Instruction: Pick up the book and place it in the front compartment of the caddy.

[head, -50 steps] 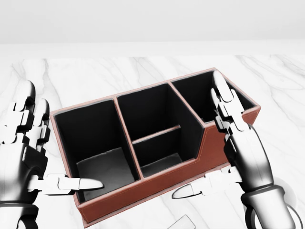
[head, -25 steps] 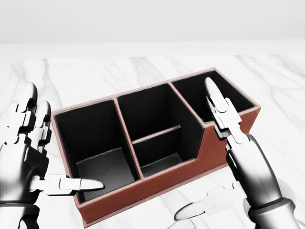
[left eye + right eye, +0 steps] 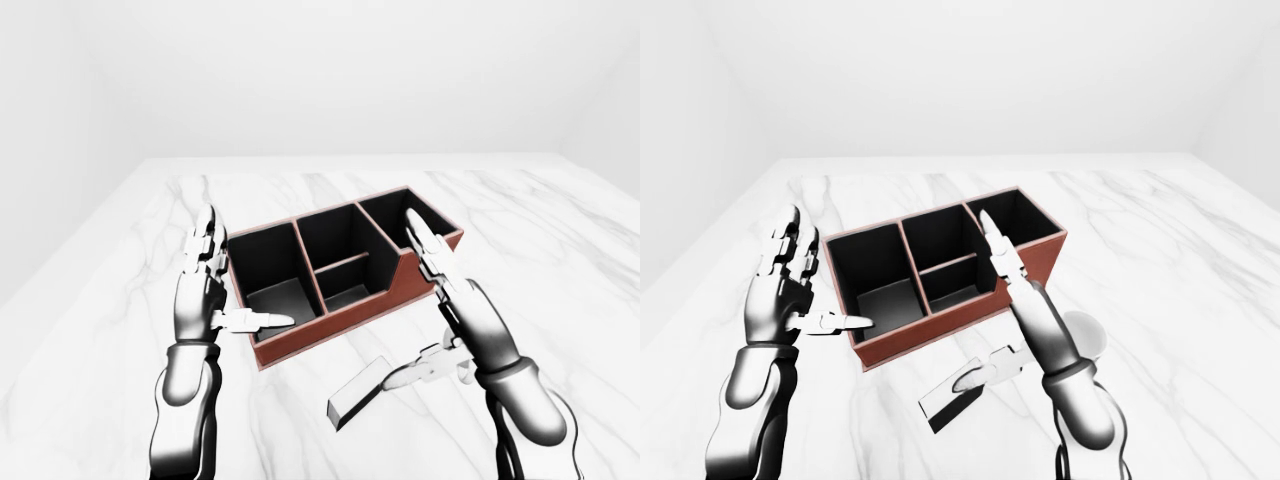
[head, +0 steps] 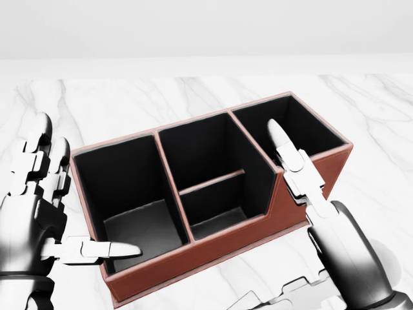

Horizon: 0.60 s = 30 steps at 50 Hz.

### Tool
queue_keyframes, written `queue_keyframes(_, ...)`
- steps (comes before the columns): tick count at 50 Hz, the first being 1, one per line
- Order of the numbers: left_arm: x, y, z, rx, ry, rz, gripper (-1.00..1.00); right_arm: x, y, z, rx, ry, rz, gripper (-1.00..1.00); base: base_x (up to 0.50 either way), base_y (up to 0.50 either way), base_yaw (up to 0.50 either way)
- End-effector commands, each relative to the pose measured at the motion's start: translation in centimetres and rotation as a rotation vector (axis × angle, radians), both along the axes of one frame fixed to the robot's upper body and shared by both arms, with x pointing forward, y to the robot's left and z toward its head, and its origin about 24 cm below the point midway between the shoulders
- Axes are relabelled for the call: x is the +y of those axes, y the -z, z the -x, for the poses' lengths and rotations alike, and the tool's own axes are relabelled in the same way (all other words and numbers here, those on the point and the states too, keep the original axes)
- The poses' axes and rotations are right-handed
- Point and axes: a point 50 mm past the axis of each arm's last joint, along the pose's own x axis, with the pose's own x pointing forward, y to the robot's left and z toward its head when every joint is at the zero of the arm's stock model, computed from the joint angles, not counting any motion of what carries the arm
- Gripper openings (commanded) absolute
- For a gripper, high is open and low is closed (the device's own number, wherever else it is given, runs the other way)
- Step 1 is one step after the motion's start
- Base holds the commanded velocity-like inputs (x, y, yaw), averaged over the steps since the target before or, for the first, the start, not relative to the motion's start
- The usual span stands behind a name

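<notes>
Left-eye view: the right hand [image 3: 445, 315] is open, its long fingers [image 3: 424, 243] extended and pointing away from the robot, the fingertips overlapping the near right corner of the caddy [image 3: 340, 275] in this view; whether they touch it cannot be told. The thumb [image 3: 418, 372] of this hand is spread leftward and low, its tip just beside or touching the right end of the book [image 3: 359, 394]; contact cannot be confirmed. The hand does not close round the book.

The book is a flat grey slab lying on the marble table [image 3: 560, 260], near the robot, just short of the caddy's near wall and apart from it. Its long axis runs diagonally, the left end nearer the robot. In the right-eye view the book [image 3: 955, 394] shows the same tilt, with the right thumb [image 3: 997, 364] at its far right end.

The left hand [image 3: 200, 290] is also open, palm facing right, fingers upright beside the caddy's left end wall. Its thumb [image 3: 252, 319] reaches rightward over the near left corner of the caddy.

The caddy is a reddish-brown box with black lining, set at an angle on the table. Head view: three sections run side by side, and the middle section [image 4: 206, 177] is split by a low cross divider [image 4: 211, 182] into a near and a far part. All compartments show only their dark lining. The near wall [image 4: 213, 252] steps up toward the right end.
</notes>
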Motion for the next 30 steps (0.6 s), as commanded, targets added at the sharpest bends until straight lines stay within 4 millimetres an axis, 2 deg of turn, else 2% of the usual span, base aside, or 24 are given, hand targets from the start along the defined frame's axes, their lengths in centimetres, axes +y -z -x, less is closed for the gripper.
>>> queue_keyframes(1,0.0,0.3,-0.1,0.014,0.0,0.0,1.0,0.2,-0.4,1.0,-0.01,-0.02,0.027,1.0,0.0,0.0,0.0)
queue_keyframes(13,-0.1,0.5,-0.2,0.023,0.003,-0.003,1.0,0.5,-0.9,1.7,-0.028,-0.039,0.047,1.0,0.0,0.0,0.0)
queue_keyframes(30,-0.1,0.5,-0.1,0.022,0.003,-0.003,1.0,0.6,-0.3,2.1,0.01,-0.026,0.095,1.0,0.0,0.0,0.0)
